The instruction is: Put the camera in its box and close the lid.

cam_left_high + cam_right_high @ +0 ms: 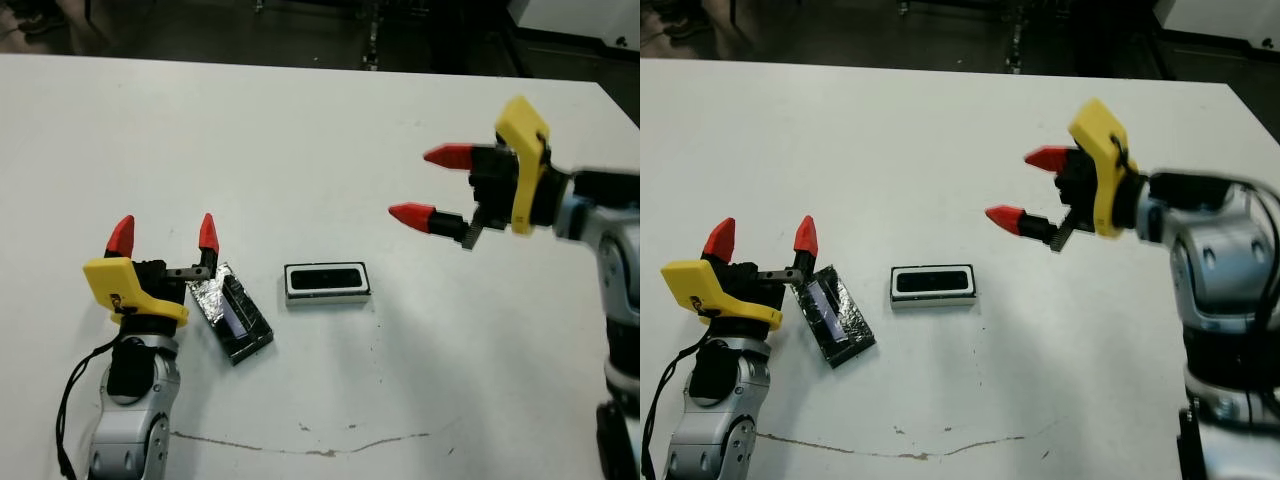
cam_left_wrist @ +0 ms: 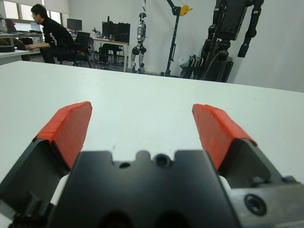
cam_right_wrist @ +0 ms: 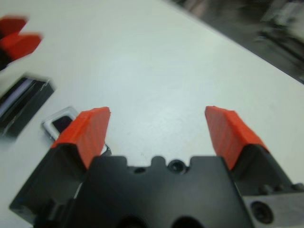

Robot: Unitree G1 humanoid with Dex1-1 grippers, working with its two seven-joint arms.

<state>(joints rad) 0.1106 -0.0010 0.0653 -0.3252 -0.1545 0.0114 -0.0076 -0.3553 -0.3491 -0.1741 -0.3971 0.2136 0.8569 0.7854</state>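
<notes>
The box [image 1: 327, 297], a small white-walled tray, lies at the table's middle. Its inside is filled by a glossy black bar that looks like the camera [image 1: 327, 279]. To its left the lid [image 1: 240, 318] lies flat and askew, black with crinkly silver foil and a pale purple strip. My left gripper [image 1: 164, 232] stands open just left of the lid, one finger beside the lid's far end, nothing between its fingers. My right gripper [image 1: 415, 185] hangs open above the table, right of the box and beyond it. The right wrist view shows the box [image 3: 61, 123] and the lid [image 3: 21, 99].
A thin crack line [image 1: 310, 445] runs across the table near its front edge. Beyond the far edge is dark floor. In the left wrist view a person [image 2: 50, 35] sits at a desk far off, beside robot stands [image 2: 223, 38].
</notes>
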